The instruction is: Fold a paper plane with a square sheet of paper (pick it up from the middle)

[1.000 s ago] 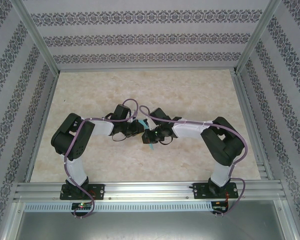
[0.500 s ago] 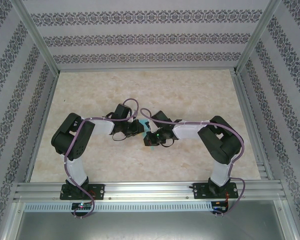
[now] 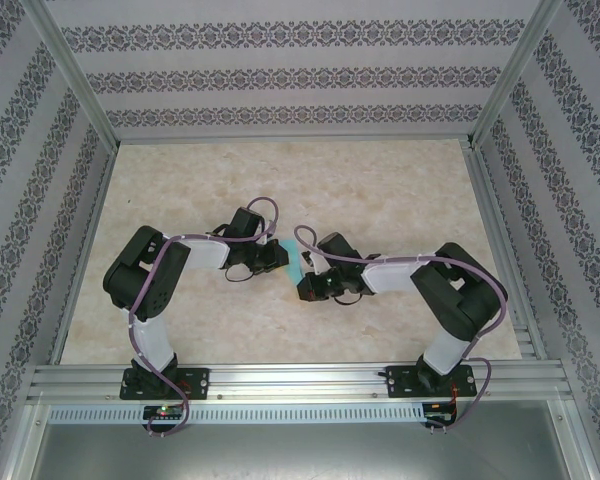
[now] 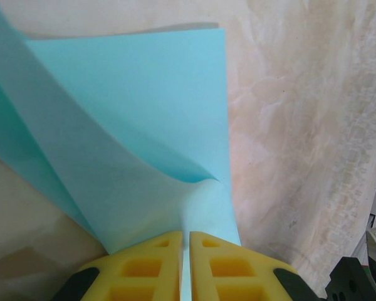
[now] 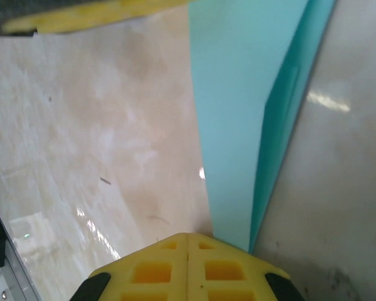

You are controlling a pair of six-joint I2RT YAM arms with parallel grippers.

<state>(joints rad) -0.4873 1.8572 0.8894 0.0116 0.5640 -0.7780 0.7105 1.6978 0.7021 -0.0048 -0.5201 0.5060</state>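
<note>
table (image 3: pixel 310 175) far half: free | centre: left arm (image 3: pixel 195 252), right arm (image 3: pixel 400 270), paper sheet (image 3: pixel 296 262) in the way | sides: walls (image 3: pixel 40 200)

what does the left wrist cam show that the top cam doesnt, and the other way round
Left wrist: up close, the left gripper has its yellow fingers slightly apart on the paper, whose layers lift apart and curl toward a sharp crease tip.

Top: the left arm and right arm from base to wrist, the rail they are bolted to, and the patterned walls. Here the paper is just a thin turquoise strip between the two wrists.

Both: the turquoise paper and the marbled table.
</note>
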